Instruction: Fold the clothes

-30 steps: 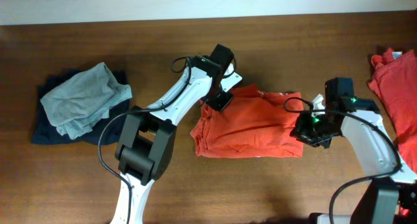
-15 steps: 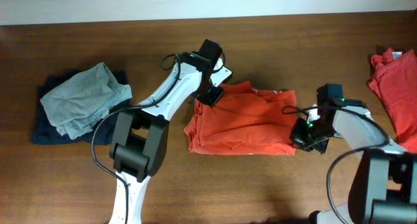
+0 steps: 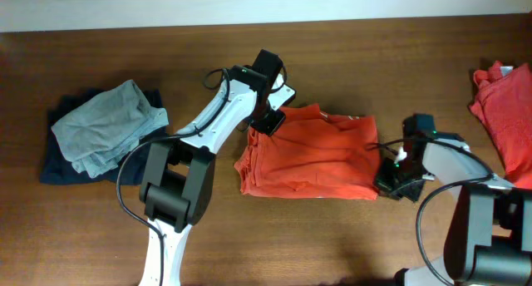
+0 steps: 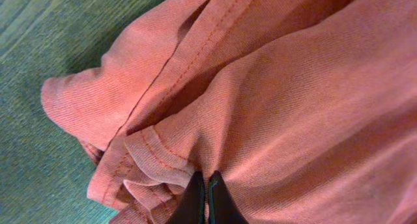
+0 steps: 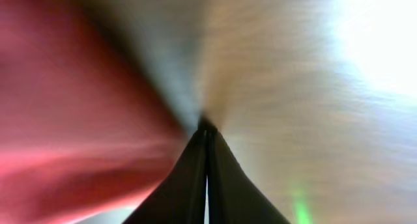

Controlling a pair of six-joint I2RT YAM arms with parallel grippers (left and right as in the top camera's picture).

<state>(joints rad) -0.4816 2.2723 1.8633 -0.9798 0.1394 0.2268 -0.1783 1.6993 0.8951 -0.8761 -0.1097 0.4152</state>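
The folded shirt (image 3: 312, 157) lies flat near the middle of the table (image 3: 374, 61), a rough rectangle with its long side running left to right.

The left arm rises from its base near the front edge and stretches diagonally away and to the right. Its wrist bends down so that the left gripper (image 3: 268, 124) sits on the shirt's far left corner. In the wrist view, the left gripper (image 4: 204, 185) has its two dark fingers pressed together with only a hairline between them. Their tips are pushed into a bunched hem, and the cloth puckers around them, so it has hold of the shirt there.

The right arm comes in from the front right, and its forearm curves back toward the centre. The right gripper (image 3: 391, 179) is low against the shirt's near right edge. The right wrist view is badly blurred. It shows the right gripper (image 5: 206, 129) with its fingers closed to a point, red cloth on one side and pale table on the other. Whether any cloth is caught between them cannot be told.

At the left lies a grey garment (image 3: 108, 124), heaped on a dark garment (image 3: 58, 165). Another shirt (image 3: 507, 111) lies crumpled at the right edge, well apart from the folded one.
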